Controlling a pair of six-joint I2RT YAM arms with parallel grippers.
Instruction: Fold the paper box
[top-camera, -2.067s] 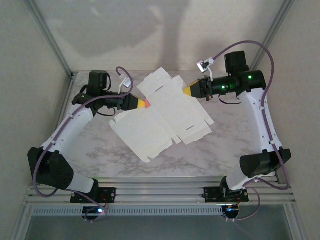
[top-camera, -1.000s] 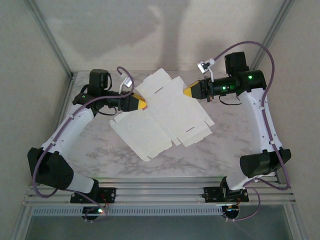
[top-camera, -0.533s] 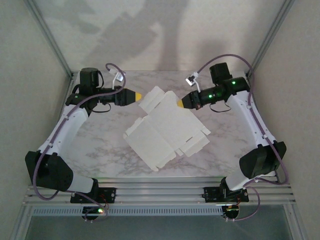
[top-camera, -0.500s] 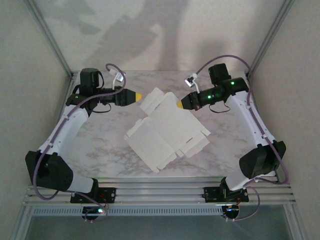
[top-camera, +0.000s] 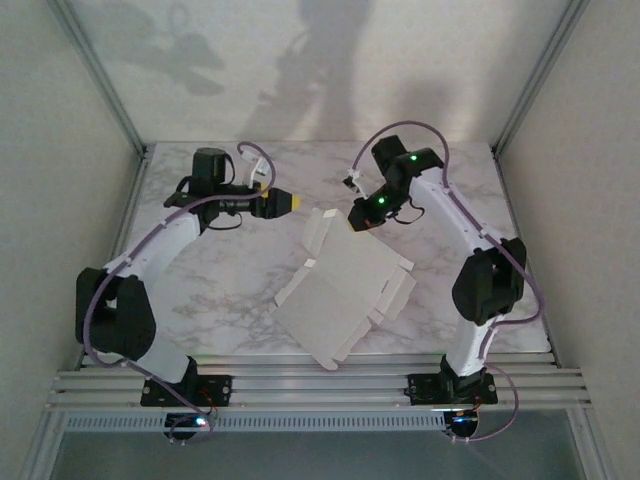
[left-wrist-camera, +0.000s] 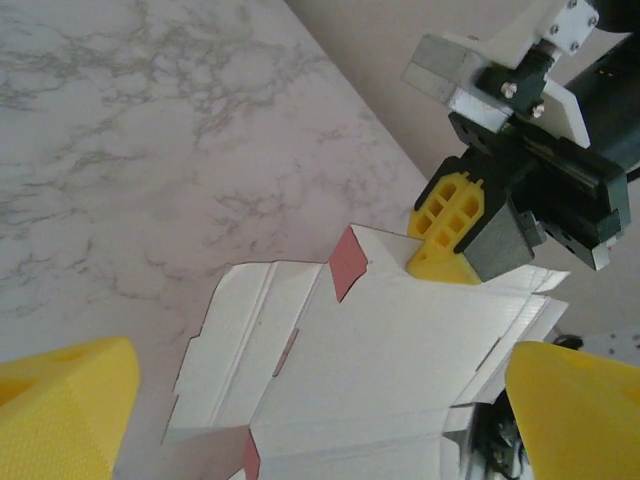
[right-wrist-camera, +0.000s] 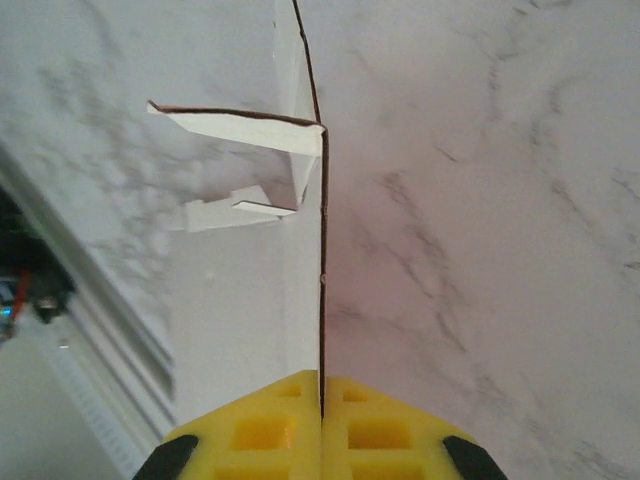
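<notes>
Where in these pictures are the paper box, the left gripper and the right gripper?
paper box (top-camera: 345, 295): top external view, middle of its white panel.
left gripper (top-camera: 294, 203): top external view, at its yellow fingertips.
right gripper (right-wrist-camera: 322, 388): right wrist view, between the yellow fingertips, shut on the paper box's edge.

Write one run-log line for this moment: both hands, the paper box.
left hand: open, empty | right hand: shut on paper box edge | paper box: partly folded, white face up

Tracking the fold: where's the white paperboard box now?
Top view: the white paperboard box is centred over the marble table, far edge clamped in the right pincer; open left pincer to its left.
</notes>
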